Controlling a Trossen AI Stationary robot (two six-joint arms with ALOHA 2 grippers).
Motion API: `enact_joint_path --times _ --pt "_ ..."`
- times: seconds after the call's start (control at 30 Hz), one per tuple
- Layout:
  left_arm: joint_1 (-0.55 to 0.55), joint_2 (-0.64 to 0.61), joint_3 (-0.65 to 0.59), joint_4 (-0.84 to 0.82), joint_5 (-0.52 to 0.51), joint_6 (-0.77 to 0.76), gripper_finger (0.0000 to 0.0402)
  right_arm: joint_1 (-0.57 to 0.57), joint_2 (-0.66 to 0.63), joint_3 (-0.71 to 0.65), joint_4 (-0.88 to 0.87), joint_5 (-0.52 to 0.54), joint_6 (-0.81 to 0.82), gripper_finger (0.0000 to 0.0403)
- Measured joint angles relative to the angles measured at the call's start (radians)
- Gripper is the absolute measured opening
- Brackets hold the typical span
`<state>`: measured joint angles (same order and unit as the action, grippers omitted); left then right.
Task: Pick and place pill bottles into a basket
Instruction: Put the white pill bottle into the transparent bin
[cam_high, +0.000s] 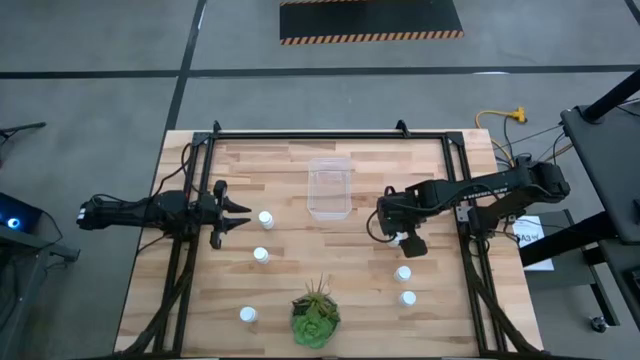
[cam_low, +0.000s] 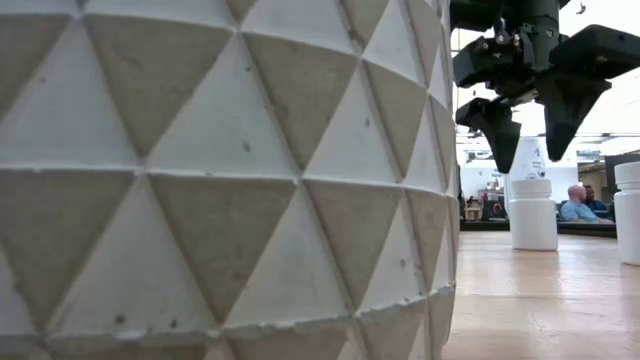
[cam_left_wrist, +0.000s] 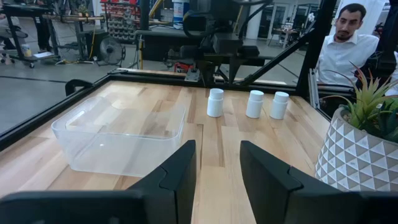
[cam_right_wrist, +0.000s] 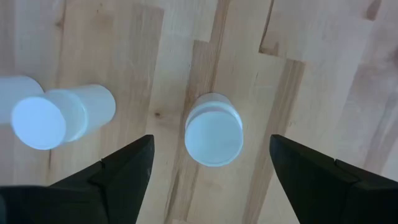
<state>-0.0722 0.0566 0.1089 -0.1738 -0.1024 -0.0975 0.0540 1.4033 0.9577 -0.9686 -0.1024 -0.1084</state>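
Right claw (cam_right_wrist: 211, 168) gapes above round-capped white bottle (cam_right_wrist: 213, 129).

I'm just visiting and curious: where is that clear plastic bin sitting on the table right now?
In the high view the basket sits at the table's middle toward the far edge, between the two arms, apparently empty.

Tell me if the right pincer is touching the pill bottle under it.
Apart. The right wrist view shows the right pincer open, bare wood visible between each finger and the pill bottle standing between them.
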Motion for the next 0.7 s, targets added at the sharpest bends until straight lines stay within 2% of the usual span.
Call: enact_joint_path --times 0.7 --pt "0.0 0.0 0.0 0.0 0.0 0.0 0.0107 0.0 0.006 -0.112 0.144 0.001 -0.034 0.0285"
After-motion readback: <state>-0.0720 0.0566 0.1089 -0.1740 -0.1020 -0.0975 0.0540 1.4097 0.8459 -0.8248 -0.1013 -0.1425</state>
